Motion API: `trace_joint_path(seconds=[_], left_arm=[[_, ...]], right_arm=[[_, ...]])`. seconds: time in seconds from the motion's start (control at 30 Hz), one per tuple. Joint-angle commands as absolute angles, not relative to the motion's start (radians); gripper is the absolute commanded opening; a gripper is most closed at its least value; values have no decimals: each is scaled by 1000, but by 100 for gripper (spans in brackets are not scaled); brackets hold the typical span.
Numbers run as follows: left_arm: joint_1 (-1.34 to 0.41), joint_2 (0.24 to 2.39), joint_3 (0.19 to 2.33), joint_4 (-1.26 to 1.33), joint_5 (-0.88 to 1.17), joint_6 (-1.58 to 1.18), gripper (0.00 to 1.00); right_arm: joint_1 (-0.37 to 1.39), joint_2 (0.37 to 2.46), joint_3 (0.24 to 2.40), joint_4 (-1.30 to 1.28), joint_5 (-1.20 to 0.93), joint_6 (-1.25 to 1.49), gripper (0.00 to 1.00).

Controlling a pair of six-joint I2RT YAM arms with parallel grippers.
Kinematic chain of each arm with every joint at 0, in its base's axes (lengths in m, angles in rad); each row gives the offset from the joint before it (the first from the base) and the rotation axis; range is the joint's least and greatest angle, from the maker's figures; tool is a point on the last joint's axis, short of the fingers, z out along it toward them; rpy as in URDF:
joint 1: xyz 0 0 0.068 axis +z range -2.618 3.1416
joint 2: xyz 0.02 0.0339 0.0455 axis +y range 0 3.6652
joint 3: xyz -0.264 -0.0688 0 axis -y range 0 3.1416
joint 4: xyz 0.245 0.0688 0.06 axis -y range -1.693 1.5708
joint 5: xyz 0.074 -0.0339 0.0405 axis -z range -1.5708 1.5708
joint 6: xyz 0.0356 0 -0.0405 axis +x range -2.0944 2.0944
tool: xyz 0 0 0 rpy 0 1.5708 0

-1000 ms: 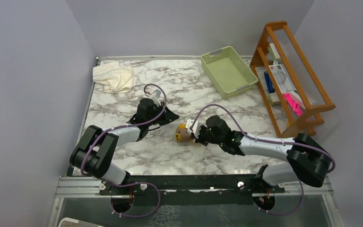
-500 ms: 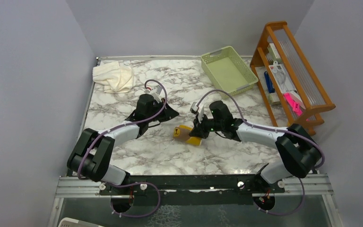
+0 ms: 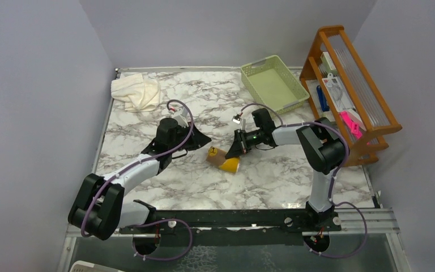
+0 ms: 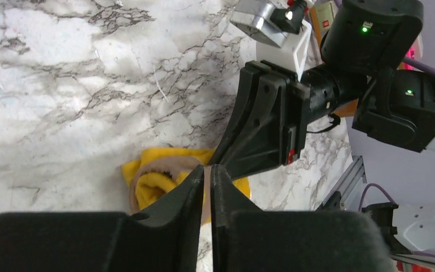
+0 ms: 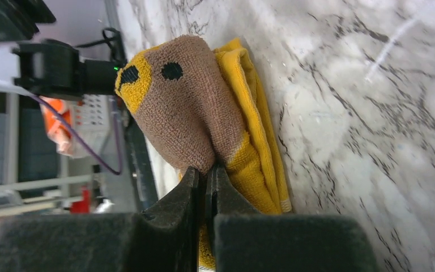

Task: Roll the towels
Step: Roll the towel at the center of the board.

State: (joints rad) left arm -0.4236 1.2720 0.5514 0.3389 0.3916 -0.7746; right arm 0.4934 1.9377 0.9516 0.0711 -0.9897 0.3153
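Right gripper (image 3: pixel 230 154), its fingers brought together, is seen at the towel bundle (image 3: pixel 222 158) near the middle of the tabletop (image 3: pixel 283 181). In the wrist view the fingertips (image 5: pixel 195 180) are closed at the seam where the tan-brown cloth meets the mustard-yellow one, and a fold of the towel bundle (image 5: pixel 192 113) appears to be nipped between them. The left gripper (image 3: pixel 205 140) is held just to the left of the bundle, apart from it. Its fingers (image 4: pixel 195 187) are all but closed, only a thin slit is left between them, and nothing is carried.

Over the past second the right arm has been swung round, but the bundle is still reached from the right. The bundle has hardly been shifted and is still a compact roll. The compact stub is now shown with its yellow end no longer hidden by the right gripper. In the left wrist view the yellow layer is seen coiled inside the brown one.

It is judged that this roll is still holding together. The cream-white towel (image 3: pixel 137 92) is left crumpled and unrolled at the far left corner. The green basket (image 3: pixel 249 76) near the far edge is seen with nothing in it.
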Motion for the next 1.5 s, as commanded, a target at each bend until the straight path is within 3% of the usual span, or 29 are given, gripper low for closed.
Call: trace_joint_path(seconds=[0.0, 0.07, 0.27, 0.33, 0.4, 0.57, 0.8, 0.9, 0.97, 1.07, 1.1, 1.23, 1.3, 1.37, 1.47], left_arm=[[-423, 1199, 519, 285, 362, -789, 20], [-427, 1199, 511, 291, 374, -802, 27], [-463, 1303, 525, 388, 480, -841, 26], [-479, 1360, 547, 423, 544, -851, 17], [-497, 1409, 559, 471, 597, -867, 1], [-515, 1482, 564, 523, 620, -871, 0], [-511, 1617, 563, 527, 472, -783, 0], [-486, 1708, 589, 526, 439, -754, 0], [-485, 1748, 604, 526, 424, -745, 0], [-488, 1763, 613, 525, 403, -735, 0], [-488, 1764, 613, 525, 399, -731, 0], [-489, 1764, 601, 513, 382, -714, 0], [-489, 1767, 594, 510, 376, -710, 0], [-489, 1770, 590, 509, 374, -706, 0], [-491, 1771, 586, 509, 371, -703, 0]], right_arm=[[451, 1981, 932, 141, -1087, 470, 1], [450, 1983, 948, 109, -1056, 458, 1], [449, 2008, 972, 23, -986, 426, 1], [449, 2008, 964, 22, -969, 424, 1], [449, 2005, 962, 19, -955, 419, 1], [449, 2011, 962, 20, -943, 411, 1], [449, 1953, 951, 11, -905, 342, 3], [451, 1868, 930, -2, -804, 260, 20], [451, 1809, 898, 19, -747, 203, 37], [451, 1701, 803, 148, -654, 188, 72], [450, 1659, 746, 214, -635, 201, 78], [451, 1486, 565, 522, -501, 264, 84], [451, 1427, 496, 647, -365, 333, 98], [451, 1418, 479, 684, -285, 382, 100], [450, 1444, 511, 688, -416, 307, 100]])
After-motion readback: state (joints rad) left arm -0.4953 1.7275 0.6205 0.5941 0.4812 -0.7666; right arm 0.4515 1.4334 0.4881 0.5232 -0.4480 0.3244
